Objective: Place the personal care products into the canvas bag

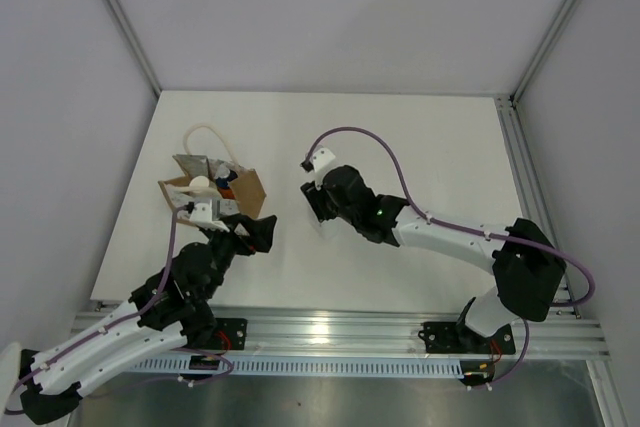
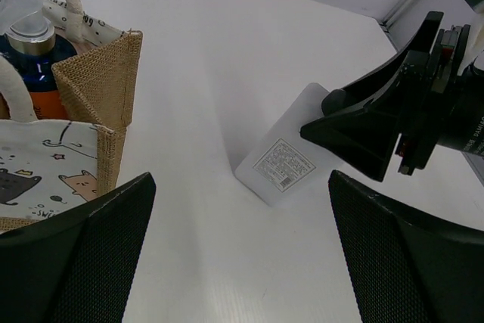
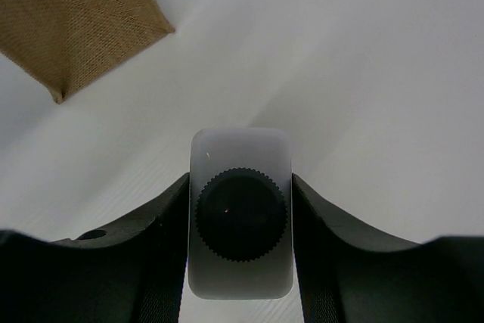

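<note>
Right gripper (image 3: 240,215) was clamped on the bottle (image 2: 281,163) only near its top, left gripper (image 1: 248,232) sat open, so it could've slipped loose or snagged the rim of the bag (image 2: 98,85) going in.

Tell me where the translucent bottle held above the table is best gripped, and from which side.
Across its narrow sides just below the dark cap, coming from the cap end. The translucent bottle is held up off the table, so those sides are exposed; the right gripper brackets it there.

Bare table (image 1: 400,147) lies open ahead of my right fingers (image 3: 151,262) up to the canvas bag (image 1: 248,190); my left gripper (image 1: 245,237) flanks it.
</note>
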